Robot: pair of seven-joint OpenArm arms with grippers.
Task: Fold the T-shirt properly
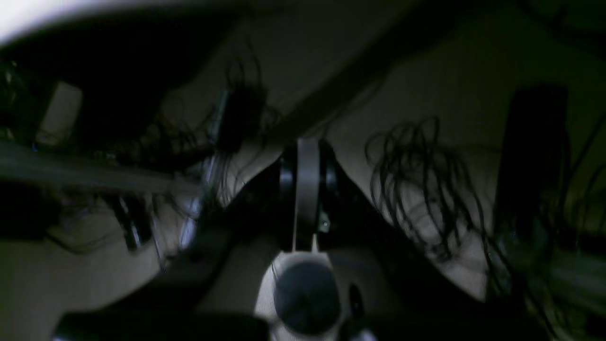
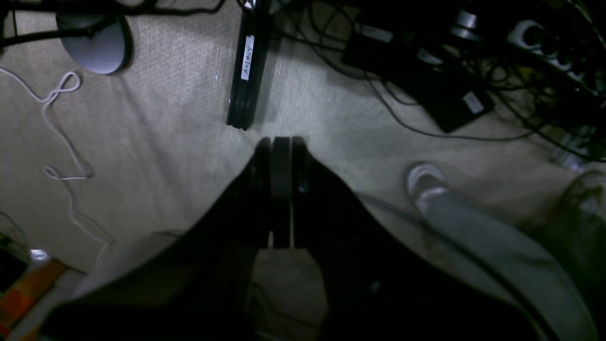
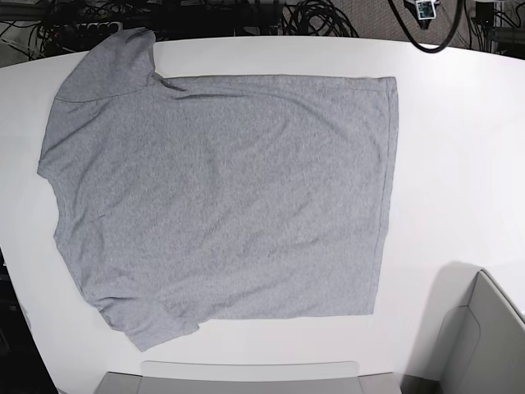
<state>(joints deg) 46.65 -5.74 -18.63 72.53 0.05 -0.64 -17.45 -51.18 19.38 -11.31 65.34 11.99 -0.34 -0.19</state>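
The T-shirt (image 3: 221, 197) lies flat, plain side up, on the white table (image 3: 459, 148), collar toward nine o'clock. Left gripper (image 1: 307, 189) and right gripper (image 2: 281, 189) are both closed and empty, over the floor.

Only a bit of an arm shows in the base view, at the top right edge. In its own wrist view the left gripper (image 1: 307, 189) is dim and blurred, its dark fingers (image 1: 286, 180) pressed together around a pale central strip, nothing between them. The right gripper (image 2: 281, 184) appears the same way in its wrist view: black fingers (image 2: 262, 180) closed flat against each other, empty, pointing down towards the floor.
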